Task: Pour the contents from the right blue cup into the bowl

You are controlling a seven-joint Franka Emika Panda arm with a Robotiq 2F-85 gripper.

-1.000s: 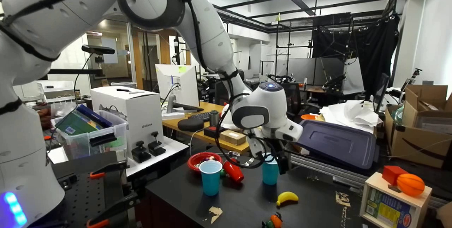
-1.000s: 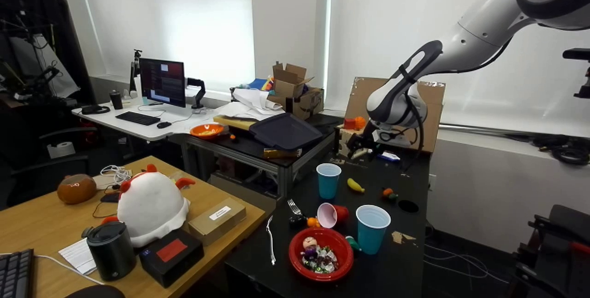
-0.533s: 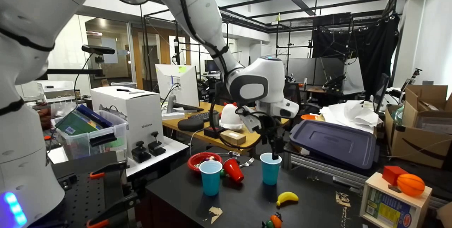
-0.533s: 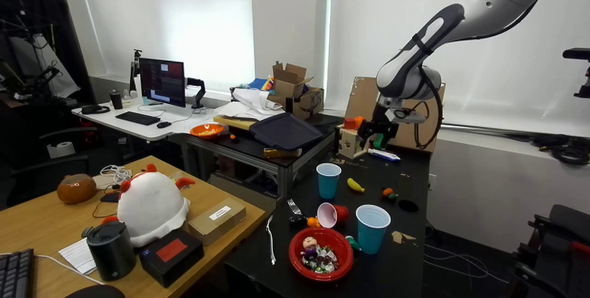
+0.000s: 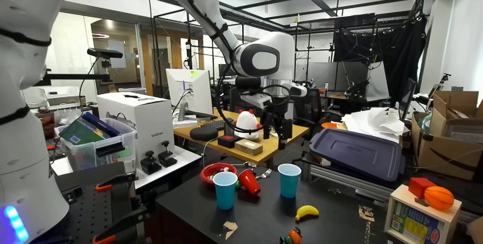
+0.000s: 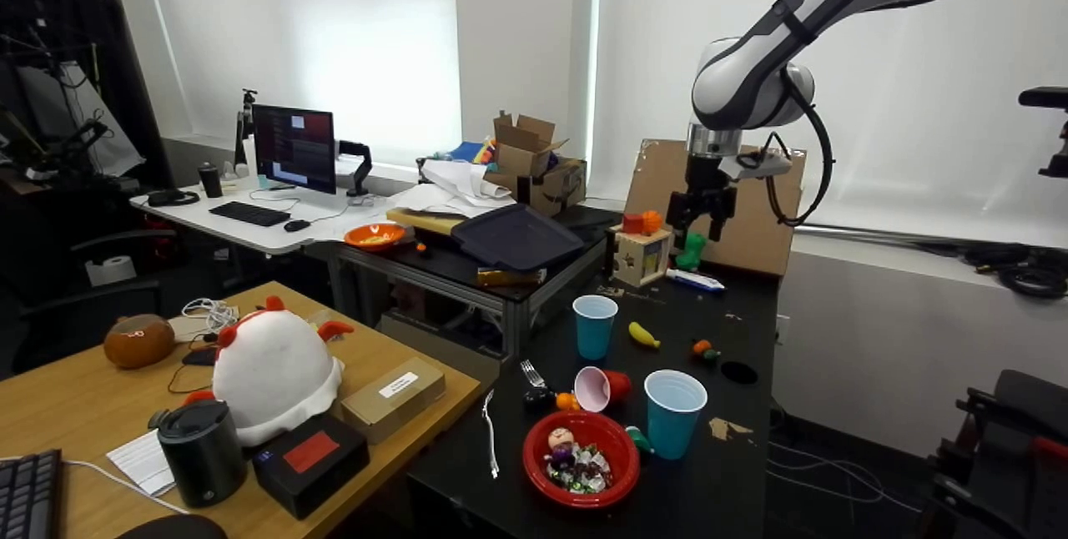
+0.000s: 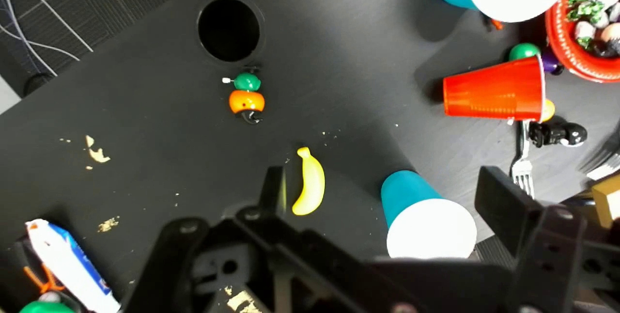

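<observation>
The right blue cup (image 5: 289,183) stands upright near the yellow banana; it also shows in an exterior view (image 6: 594,334) and in the wrist view (image 7: 407,194), where its inside is glaring white. The lighter blue cup (image 5: 225,193) stands upright beside the red bowl (image 6: 581,501). The bowl holds shiny clear and dark pieces and a small figure. A small red cup (image 7: 494,90) lies on its side between them. My gripper (image 7: 390,192) is open and empty, pointing down well above the table. In the exterior view it hangs above the right blue cup (image 5: 274,138), apart from it.
The banana (image 7: 312,184), a pumpkin toy (image 7: 246,100) and a fork (image 7: 523,170) lie around the right cup. A wooden box (image 6: 641,257) with a red block and orange ball stands at the table end. The table has a round hole (image 7: 230,29).
My gripper has risen from close to the right blue cup's rim to well above it, and turned from tilted to pointing straight down. The cups and bowl have not moved.
</observation>
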